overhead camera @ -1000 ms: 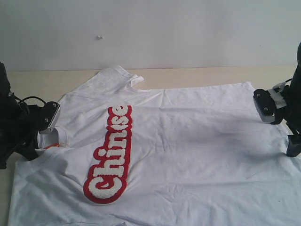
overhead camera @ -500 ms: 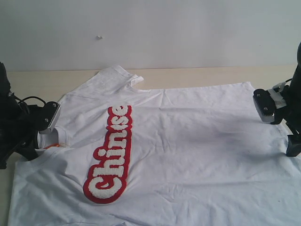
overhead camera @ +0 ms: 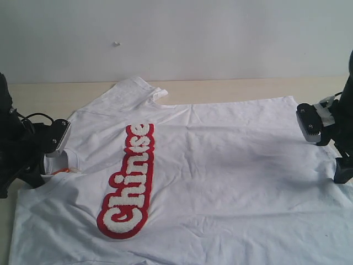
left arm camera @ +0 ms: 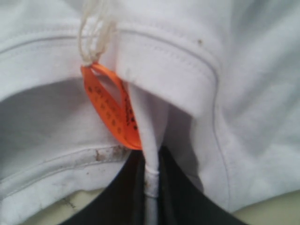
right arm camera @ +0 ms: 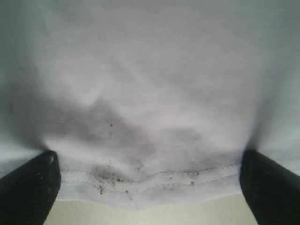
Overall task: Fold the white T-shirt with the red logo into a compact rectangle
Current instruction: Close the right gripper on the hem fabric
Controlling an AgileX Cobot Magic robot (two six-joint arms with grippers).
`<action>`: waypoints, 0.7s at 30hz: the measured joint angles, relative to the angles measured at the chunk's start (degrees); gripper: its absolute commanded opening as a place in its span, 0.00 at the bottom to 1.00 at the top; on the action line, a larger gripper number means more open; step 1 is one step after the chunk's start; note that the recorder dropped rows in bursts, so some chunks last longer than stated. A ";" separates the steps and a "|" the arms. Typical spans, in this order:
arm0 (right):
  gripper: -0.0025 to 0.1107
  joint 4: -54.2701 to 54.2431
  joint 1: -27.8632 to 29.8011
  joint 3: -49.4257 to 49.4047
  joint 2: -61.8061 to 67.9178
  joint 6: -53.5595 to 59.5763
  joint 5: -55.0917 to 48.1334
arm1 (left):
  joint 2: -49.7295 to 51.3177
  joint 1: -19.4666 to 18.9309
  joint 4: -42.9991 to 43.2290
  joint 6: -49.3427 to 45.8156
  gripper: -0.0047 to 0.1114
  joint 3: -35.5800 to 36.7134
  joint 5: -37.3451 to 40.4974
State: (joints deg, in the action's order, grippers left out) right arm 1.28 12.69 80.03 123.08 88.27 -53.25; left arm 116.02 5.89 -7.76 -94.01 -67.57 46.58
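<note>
The white T-shirt (overhead camera: 231, 165) lies spread flat on the table, collar to the left and hem to the right. The red logo (overhead camera: 130, 182) with puffy white letters runs across its chest. My left gripper (overhead camera: 48, 167) sits at the collar. In the left wrist view my left gripper (left arm camera: 151, 187) is shut on a thin fold of the ribbed collar (left arm camera: 164, 75), beside the orange tag (left arm camera: 112, 108). My right gripper (overhead camera: 341, 175) is at the hem edge. In the right wrist view my right gripper (right arm camera: 150, 176) is open, its fingers (right arm camera: 28, 187) wide apart with the stitched hem (right arm camera: 150, 180) lying between them.
The pale wooden table (overhead camera: 237, 88) shows bare behind the shirt, up to a white wall (overhead camera: 176, 33). One sleeve (overhead camera: 135, 91) points toward the wall. Table surface (right arm camera: 154, 213) shows just past the hem.
The right arm has stayed still over the hem. The shirt and the left arm look the same.
</note>
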 measured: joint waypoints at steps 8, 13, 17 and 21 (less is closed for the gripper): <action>0.95 0.00 0.00 0.00 0.04 0.00 0.09 | 0.00 0.00 0.11 0.00 0.04 0.00 0.00; 0.93 1.40 0.00 0.23 0.48 -0.13 -0.02 | 0.00 0.00 0.11 0.00 0.04 0.00 0.00; 0.84 2.50 0.00 0.23 0.52 -0.23 -0.02 | 0.00 0.00 0.11 0.00 0.04 0.00 0.00; 0.52 3.57 -0.11 0.45 0.61 -0.23 0.08 | 0.00 0.00 0.23 0.00 0.04 0.00 0.00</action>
State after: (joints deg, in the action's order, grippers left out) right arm 4.86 12.58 80.48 123.70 88.04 -53.17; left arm 116.02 5.89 -7.53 -94.01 -67.57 46.58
